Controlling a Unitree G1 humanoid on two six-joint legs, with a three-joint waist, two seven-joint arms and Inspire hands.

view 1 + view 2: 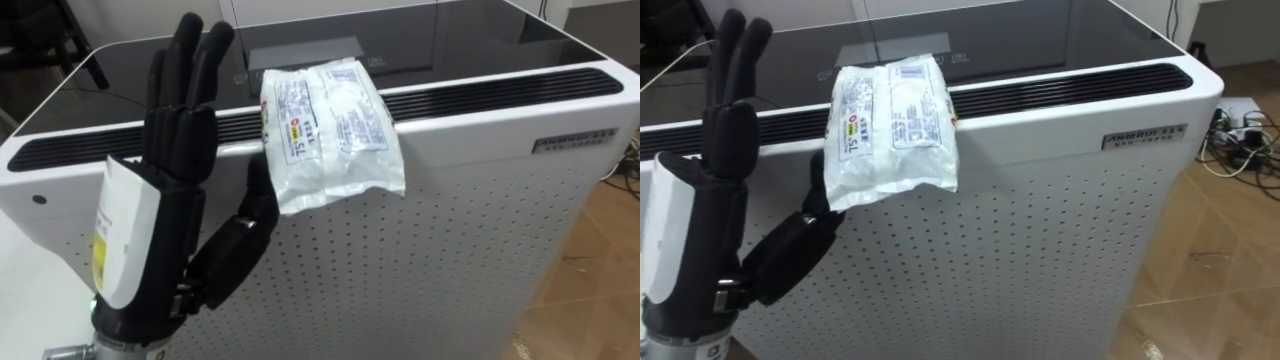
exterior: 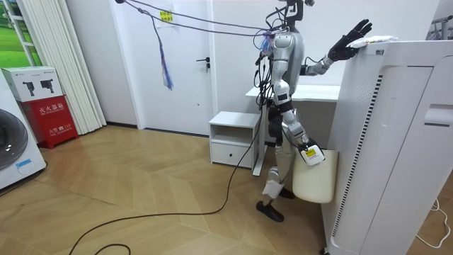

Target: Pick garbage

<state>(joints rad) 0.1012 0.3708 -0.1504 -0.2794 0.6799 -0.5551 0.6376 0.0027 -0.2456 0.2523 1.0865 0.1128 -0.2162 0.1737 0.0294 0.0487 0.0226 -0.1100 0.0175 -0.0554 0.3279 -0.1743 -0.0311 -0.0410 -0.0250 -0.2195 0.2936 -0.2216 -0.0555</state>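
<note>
Thin, crinkled, shiny film on the white printed plastic packet (image 1: pixel 330 130), creased all over; smooth matt white plastic on the tall box-shaped appliance (image 1: pixel 480 230), front skin peppered with fine perforations; glossy black glass-like top panel (image 1: pixel 480 40), mirror-bright; ribbed black plastic vent strip (image 1: pixel 500 92) along the edge; matt black hard plastic on the left hand (image 1: pixel 178 200), smooth white shell at its back; over in the room view, satin-sheened wood-plank floor (image 2: pixel 141 191).
</note>
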